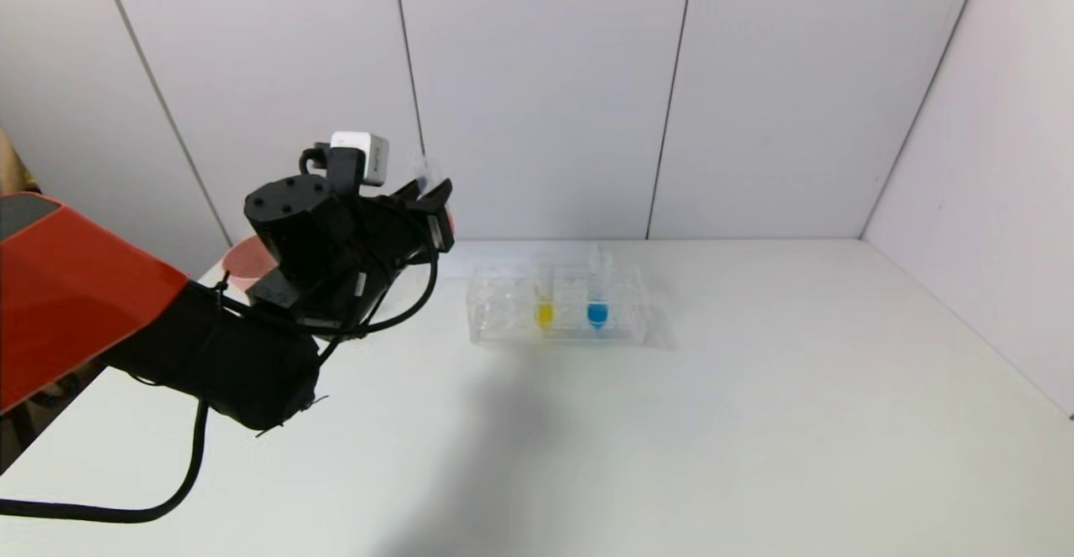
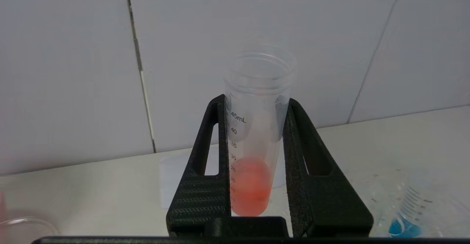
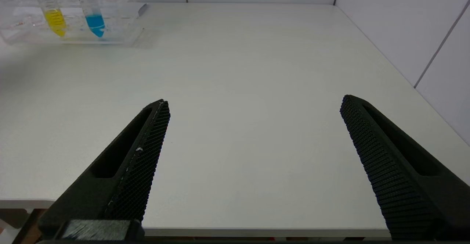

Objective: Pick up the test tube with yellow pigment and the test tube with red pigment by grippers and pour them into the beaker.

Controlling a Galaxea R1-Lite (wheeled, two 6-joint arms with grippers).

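Red-tinted clear plastic test tube with red pigment (image 2: 253, 163) is clamped upright in the black two-fingered left gripper (image 2: 257, 108), raised above the white table's (image 1: 755, 423) left side.

Held mouth-up, it likely keeps its liquid until tipped; the beaker is not clearly visible, only a faint clear rim (image 2: 25, 223) by the pink bowl (image 1: 248, 260). The black right gripper (image 3: 253, 119) hangs wide open and empty over the near table edge. Farther off, one clear multi-hole rack (image 1: 558, 314) steadies two tubes: one test tube with yellow pigment (image 1: 544, 301) and one blue-tipped tube (image 1: 596, 297). Three tubes in all.
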